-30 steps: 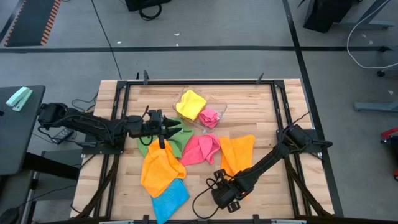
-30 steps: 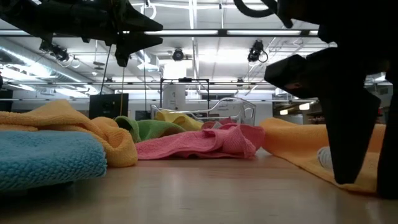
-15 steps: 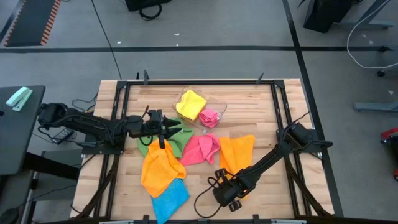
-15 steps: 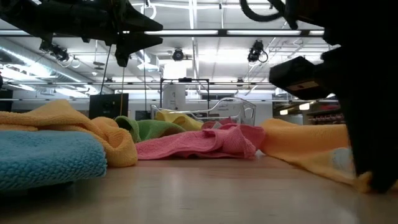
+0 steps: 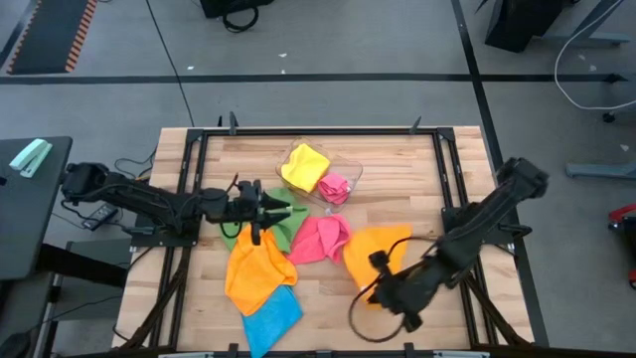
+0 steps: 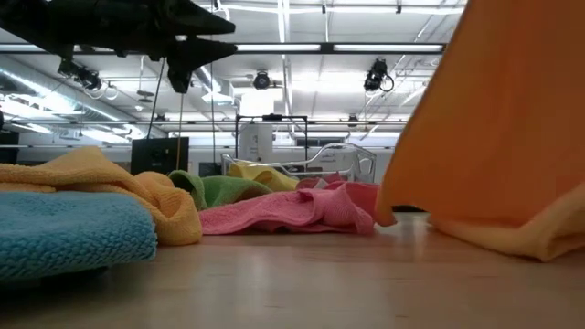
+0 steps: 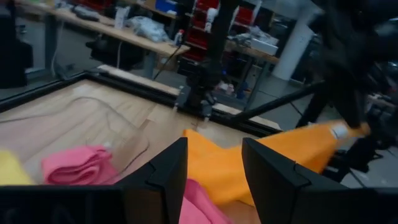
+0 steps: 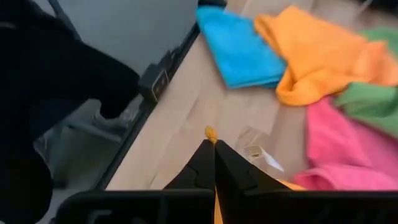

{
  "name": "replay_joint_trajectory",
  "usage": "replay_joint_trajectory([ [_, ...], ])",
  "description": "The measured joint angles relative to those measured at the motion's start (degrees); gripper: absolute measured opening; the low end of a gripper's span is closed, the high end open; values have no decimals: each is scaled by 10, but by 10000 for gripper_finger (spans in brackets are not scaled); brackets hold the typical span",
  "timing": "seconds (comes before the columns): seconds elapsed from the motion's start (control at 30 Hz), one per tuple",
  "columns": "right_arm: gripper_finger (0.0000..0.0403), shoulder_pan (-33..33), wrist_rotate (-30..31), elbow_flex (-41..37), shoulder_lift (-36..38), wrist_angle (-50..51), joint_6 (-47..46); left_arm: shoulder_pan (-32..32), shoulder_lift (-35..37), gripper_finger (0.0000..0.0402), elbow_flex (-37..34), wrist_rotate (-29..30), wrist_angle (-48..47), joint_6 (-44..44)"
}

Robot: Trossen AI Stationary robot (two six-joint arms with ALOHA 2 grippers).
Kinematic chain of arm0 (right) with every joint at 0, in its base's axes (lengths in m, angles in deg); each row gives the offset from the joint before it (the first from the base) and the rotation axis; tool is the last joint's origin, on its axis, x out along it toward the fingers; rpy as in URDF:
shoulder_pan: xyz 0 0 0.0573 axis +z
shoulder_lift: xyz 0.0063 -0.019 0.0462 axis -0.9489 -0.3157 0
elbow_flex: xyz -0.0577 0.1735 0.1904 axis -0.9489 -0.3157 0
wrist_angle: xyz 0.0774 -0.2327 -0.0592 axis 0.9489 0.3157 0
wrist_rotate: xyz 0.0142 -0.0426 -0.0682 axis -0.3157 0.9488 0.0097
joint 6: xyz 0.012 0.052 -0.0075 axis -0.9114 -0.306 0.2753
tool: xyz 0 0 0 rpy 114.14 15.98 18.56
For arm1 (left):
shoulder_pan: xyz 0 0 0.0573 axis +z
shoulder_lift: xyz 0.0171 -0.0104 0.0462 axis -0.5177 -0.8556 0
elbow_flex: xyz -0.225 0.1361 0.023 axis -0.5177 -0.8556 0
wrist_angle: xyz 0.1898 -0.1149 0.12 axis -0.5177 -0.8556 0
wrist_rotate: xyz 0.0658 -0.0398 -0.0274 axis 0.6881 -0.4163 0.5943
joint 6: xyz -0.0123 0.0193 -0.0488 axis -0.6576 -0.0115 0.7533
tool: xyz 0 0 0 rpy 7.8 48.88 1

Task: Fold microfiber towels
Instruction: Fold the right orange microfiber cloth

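Orange towel [image 5: 376, 249] hangs pinched in the raised right gripper's [image 5: 390, 289] jaws; left gripper [image 5: 260, 207] hovers part-open.

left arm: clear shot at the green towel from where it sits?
Probably yes. The left gripper, open and empty, hovers right over the green towel. Only the crumpled orange towel overlaps its near edge; the right gripper, shut on another orange towel, is well away.

Orange towel [image 5: 373, 251] hung lifted from right gripper [image 5: 383, 290], pinched at corner. Pink towel [image 5: 320, 239], green towel [image 5: 278, 225], second orange towel [image 5: 256, 268], blue towel [image 5: 270, 318] lay crumpled beside left gripper [image 5: 266, 211].
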Motion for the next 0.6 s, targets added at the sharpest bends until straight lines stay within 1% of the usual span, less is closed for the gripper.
replay_joint_trajectory([
  [0.1, 3, 13, 33, 0, 52, 19, 3, -16, -11, 162, 4, 2, 20, -28],
  [0.2, 3, 17, 49, 0, 84, 39, 16, -29, -41, 165, 27, 2, 19, -50],
  [0.37, 3, 11, 63, 0, 127, 69, 20, -34, -136, 173, 106, 2, 18, -101],
  [0.6, 3, 2, 65, 0, 141, 106, 20, -34, -266, 182, 230, 1, 15, -135],
])
